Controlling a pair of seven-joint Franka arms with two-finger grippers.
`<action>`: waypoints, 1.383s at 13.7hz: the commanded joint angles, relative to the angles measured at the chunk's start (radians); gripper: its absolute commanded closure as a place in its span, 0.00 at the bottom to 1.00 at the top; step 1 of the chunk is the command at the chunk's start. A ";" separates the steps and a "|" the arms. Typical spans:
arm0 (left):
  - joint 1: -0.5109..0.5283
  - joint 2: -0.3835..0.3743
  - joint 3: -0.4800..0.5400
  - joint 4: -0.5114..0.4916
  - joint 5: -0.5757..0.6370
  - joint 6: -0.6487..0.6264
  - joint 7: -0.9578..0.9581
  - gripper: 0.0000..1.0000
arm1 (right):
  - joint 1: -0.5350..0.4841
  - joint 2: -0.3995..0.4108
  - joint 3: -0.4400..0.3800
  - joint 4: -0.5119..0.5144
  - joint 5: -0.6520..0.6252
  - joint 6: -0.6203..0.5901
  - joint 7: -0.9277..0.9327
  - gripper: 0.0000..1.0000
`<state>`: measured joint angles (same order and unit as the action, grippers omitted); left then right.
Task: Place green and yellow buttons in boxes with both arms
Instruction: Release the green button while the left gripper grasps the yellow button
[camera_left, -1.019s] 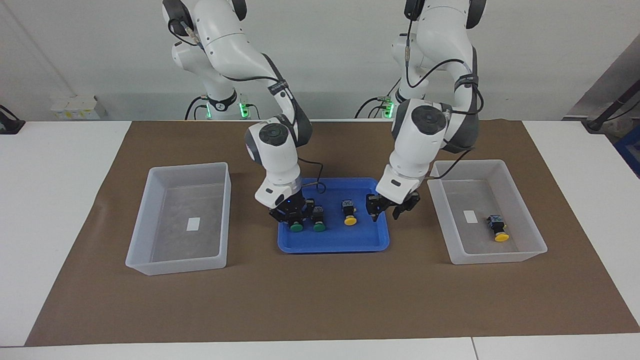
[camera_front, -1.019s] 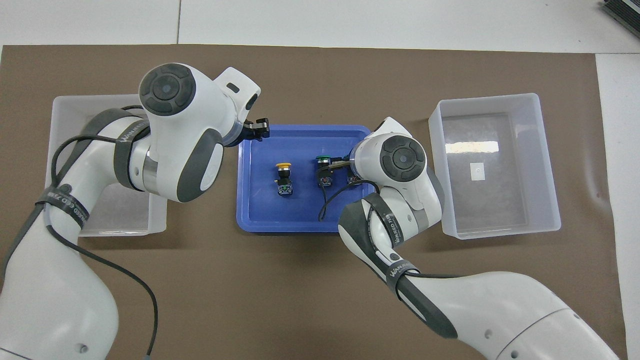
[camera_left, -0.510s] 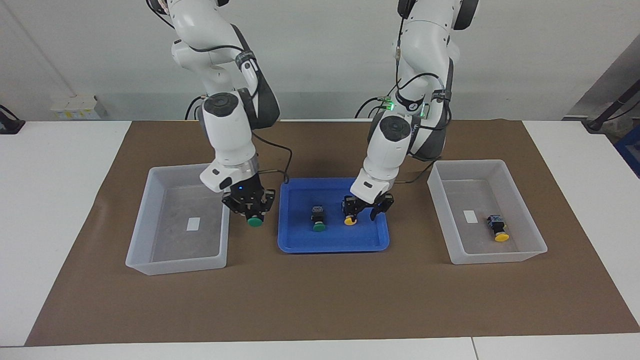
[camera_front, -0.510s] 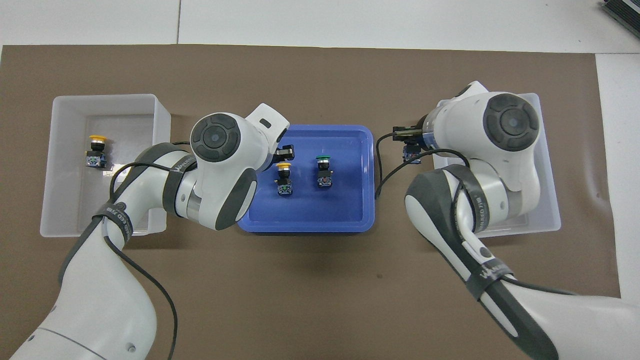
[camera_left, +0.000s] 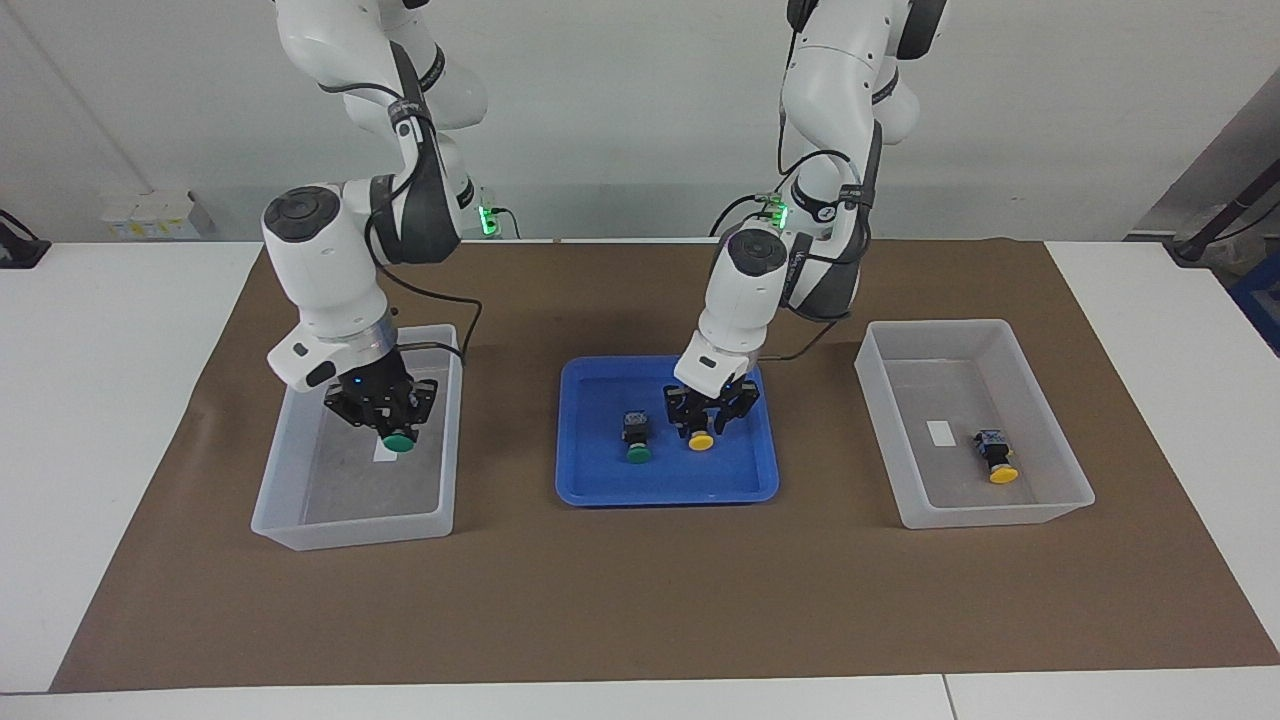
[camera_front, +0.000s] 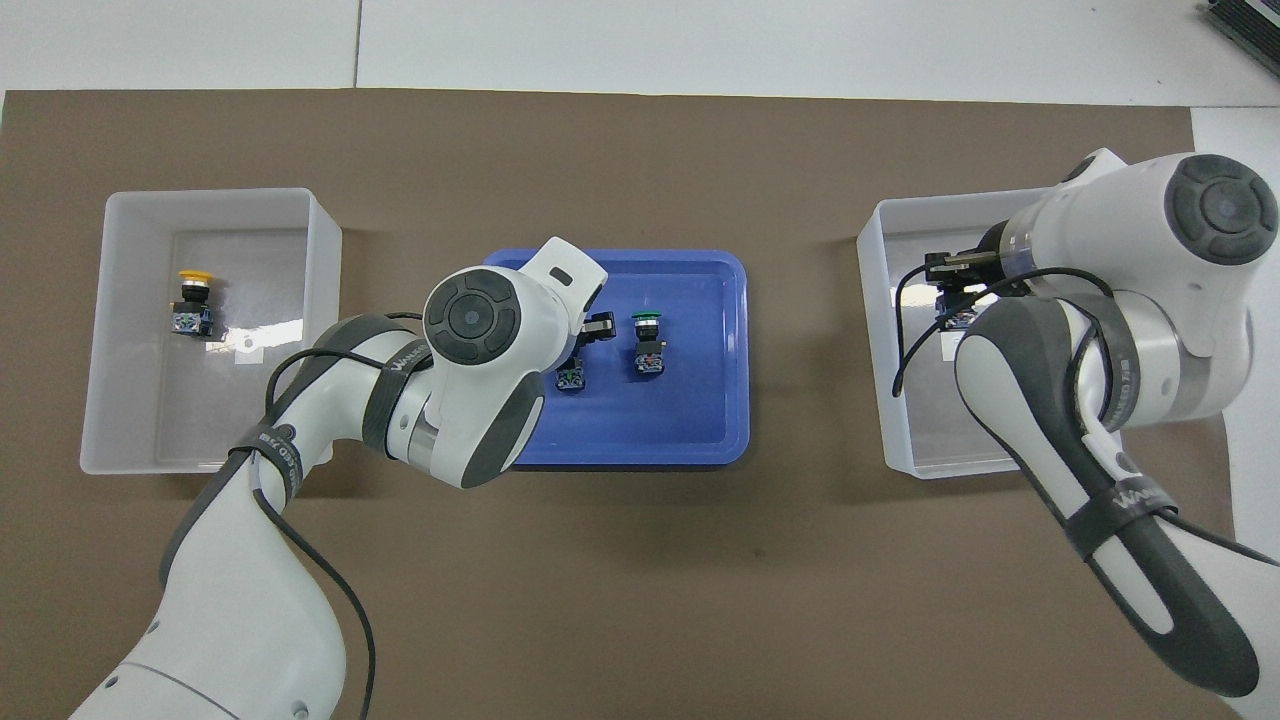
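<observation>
- Our right gripper (camera_left: 385, 420) is pinched on a green button (camera_left: 400, 441), cap sideways, hanging over the box (camera_left: 290, 520) at the right arm's end of the table, roughly above the little white label inside.
- A second ago that same gripper was down in the blue tray (camera_left: 660, 495) clamping this button, so we've lifted it and carried it across. Only the release is left for this one.
- Our left gripper (camera_left: 708, 412) is low in the tray with its fingers on either side of the yellow button (camera_left: 700, 438). A second back it hung beside the tray's end, half a second back it was just arriving.
- The left fingers look like they're narrowing in, but whether they actually press the button yet we can't tell; the wrist hides the cap in the overhead view.
- Outward from there: a second green button (camera_left: 637, 438) lies in the tray just beside the yellow one, toward the right arm's end, untouched.
- The other box (camera_left: 1000, 515), at the left arm's end, already holds one yellow button (camera_left: 996, 456) near its label.
- So we reckon: one button done, one about to drop, one about to be picked, one green left waiting. Sorting seems to go green to one box, yellow to the other.
</observation>
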<state>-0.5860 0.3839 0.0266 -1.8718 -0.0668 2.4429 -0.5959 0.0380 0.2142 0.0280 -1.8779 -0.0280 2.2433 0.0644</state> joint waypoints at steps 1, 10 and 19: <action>-0.018 -0.010 0.018 -0.049 -0.014 0.057 -0.015 0.44 | -0.056 -0.021 0.015 -0.076 -0.007 0.080 -0.060 1.00; -0.028 -0.008 0.018 -0.069 -0.013 0.091 -0.090 0.91 | -0.104 0.139 0.013 -0.075 -0.007 0.239 -0.068 0.60; 0.072 -0.025 0.026 0.110 0.001 -0.138 -0.071 1.00 | -0.086 -0.018 0.018 0.017 -0.003 0.003 0.006 0.00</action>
<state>-0.5652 0.3785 0.0533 -1.8320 -0.0670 2.4113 -0.6753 -0.0451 0.2637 0.0327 -1.8590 -0.0266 2.3195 0.0299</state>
